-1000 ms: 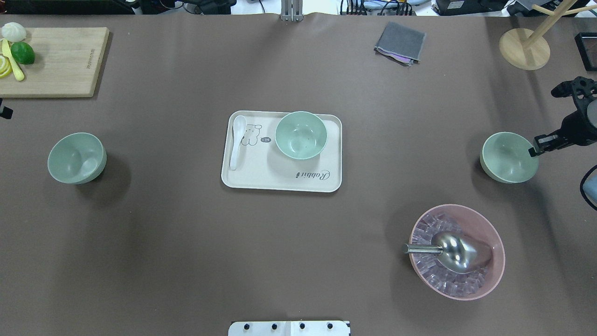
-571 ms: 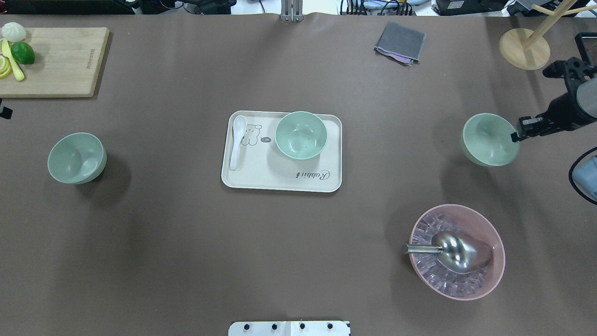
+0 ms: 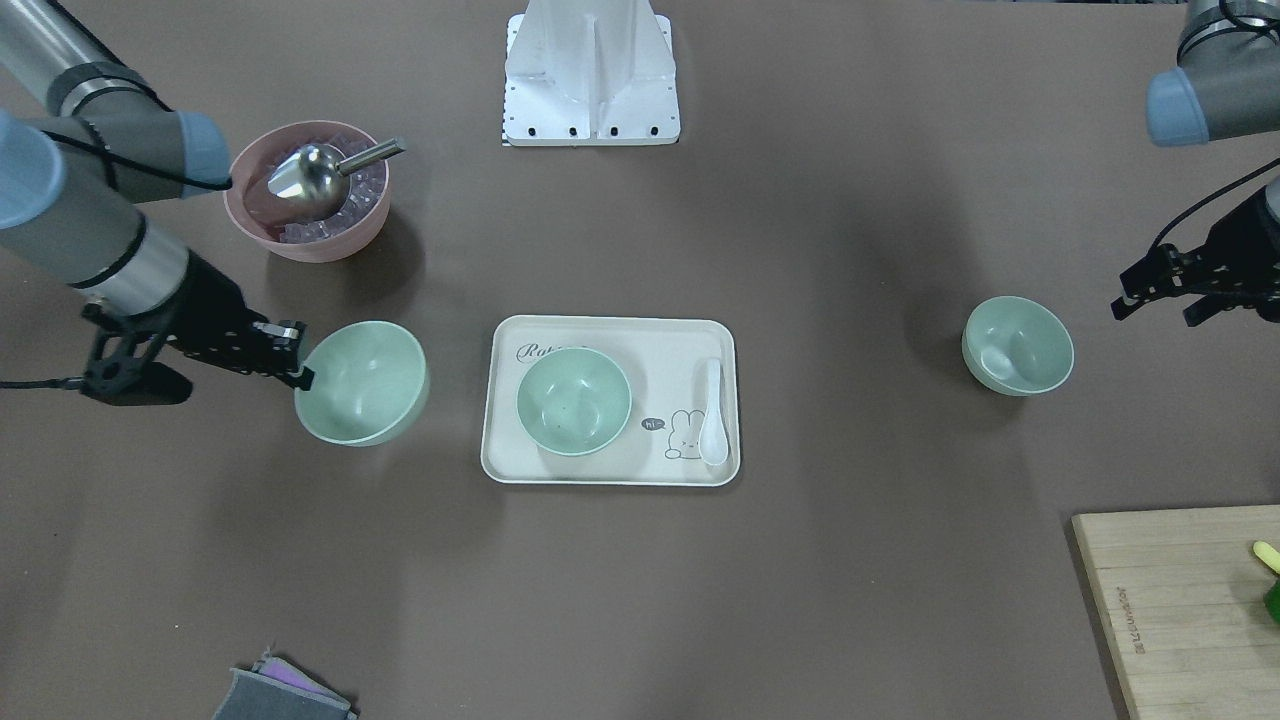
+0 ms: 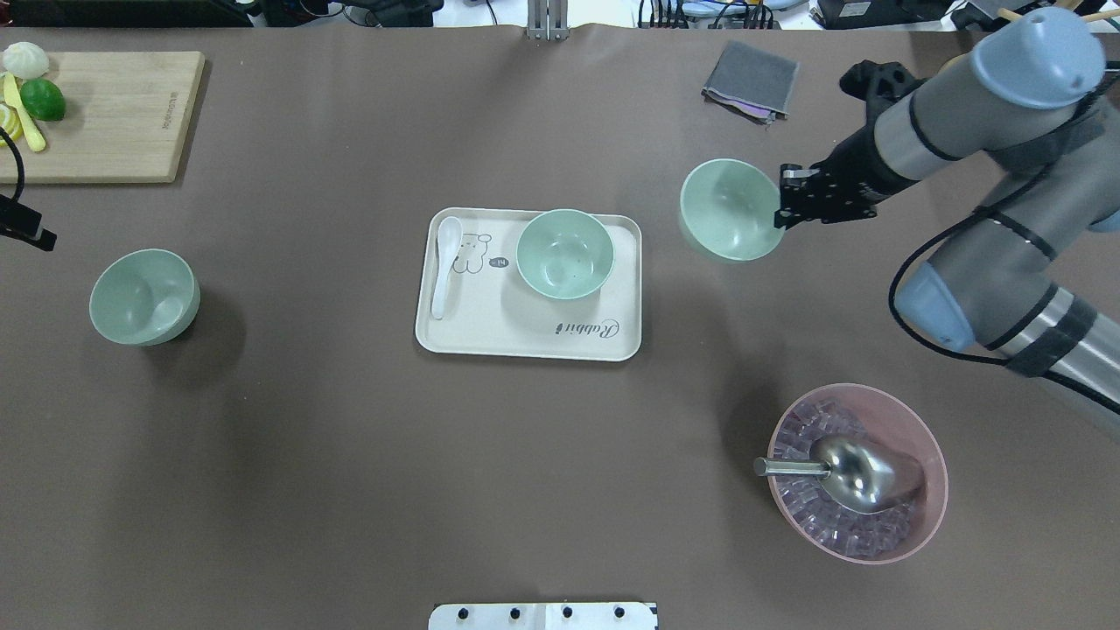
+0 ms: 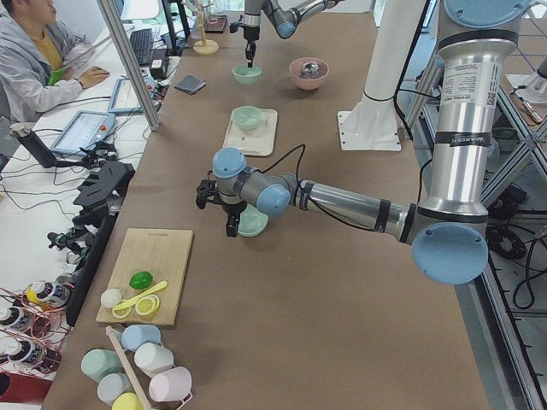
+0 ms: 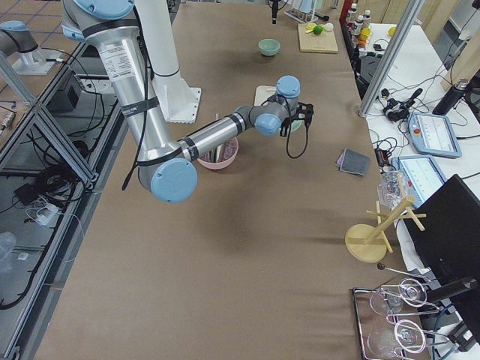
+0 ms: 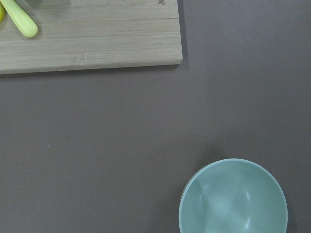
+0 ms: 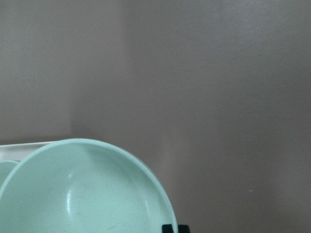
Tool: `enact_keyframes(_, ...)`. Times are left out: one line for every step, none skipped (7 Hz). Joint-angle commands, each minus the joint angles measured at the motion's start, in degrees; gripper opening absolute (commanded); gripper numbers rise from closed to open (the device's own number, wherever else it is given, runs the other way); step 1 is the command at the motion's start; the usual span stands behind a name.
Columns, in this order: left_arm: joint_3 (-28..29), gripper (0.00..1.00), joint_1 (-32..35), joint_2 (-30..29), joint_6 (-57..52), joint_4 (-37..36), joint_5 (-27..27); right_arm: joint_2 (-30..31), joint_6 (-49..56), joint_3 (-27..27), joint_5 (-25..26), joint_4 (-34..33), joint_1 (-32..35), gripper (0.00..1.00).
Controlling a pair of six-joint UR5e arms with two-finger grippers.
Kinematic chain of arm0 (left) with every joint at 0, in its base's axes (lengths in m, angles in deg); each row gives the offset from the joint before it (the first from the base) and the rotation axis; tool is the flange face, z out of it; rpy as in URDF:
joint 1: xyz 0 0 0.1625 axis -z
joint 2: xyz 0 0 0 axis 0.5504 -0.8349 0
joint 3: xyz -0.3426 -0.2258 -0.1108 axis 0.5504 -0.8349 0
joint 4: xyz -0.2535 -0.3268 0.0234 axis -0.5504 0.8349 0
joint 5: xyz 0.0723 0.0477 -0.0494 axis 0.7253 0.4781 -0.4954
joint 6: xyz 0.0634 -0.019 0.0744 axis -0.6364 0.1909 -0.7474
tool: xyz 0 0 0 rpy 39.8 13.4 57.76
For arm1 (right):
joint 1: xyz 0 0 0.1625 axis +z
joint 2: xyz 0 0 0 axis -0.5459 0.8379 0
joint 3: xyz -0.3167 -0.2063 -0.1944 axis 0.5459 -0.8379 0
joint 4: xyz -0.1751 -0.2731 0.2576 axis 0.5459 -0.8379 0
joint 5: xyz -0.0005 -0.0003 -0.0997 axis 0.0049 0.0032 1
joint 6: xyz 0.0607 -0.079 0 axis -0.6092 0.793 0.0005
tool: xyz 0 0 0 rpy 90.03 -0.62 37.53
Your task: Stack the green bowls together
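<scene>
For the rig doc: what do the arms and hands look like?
Right arm and left arm: silver-grey tubes, pale blue round joint caps, black bands, loose black cable alongside. Right hand and left hand: black, two slim fingers; silver plate near the right's tips.

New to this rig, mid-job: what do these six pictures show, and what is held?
Two robot arms with two-finger grippers work at a brown table. Two pictures look down from above (one faces the robot, mirrored), two look along the table, two come from wrist cameras. The right gripper is shut on the rim of one small pale mint-green bowl beside the cream tray. A second green bowl and a white spoon sit on that tray; the third green bowl stands near the open left gripper. The pink bowl holds ice and a metal scoop.
</scene>
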Motion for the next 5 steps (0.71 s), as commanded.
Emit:
enact_keyframes(2.6, 0.89, -3.4, -0.2, 0.7, 0.6, 0.1, -7.4, -6.5, -0.1, 4.6, -4.9, -4.7, 0.00)
enact_keyframes(3.5, 0.88, -4.7, -0.6, 0.9, 1.4, 0.0, -9.0, -9.6, -0.2, 7.1, -4.9, -6.6, 0.00)
enact_keyframes(5.2, 0.86, -4.8, -1.7, 0.9, 1.5, 0.0, -10.7, -11.6, -0.8, 10.0, -5.0, -8.3, 0.00)
enact_keyframes(6.2, 0.85, -5.0, -2.5, 1.0, 1.6, 0.0, -11.4, -12.4, -1.9, 11.6, -4.9, -9.8, 0.00)
enact_keyframes(7.1, 0.85, -5.9, -3.2, 1.0, 1.6, 0.0, -13.4, -14.3, -3.2, 13.6, -4.9, -11.1, 0.00)
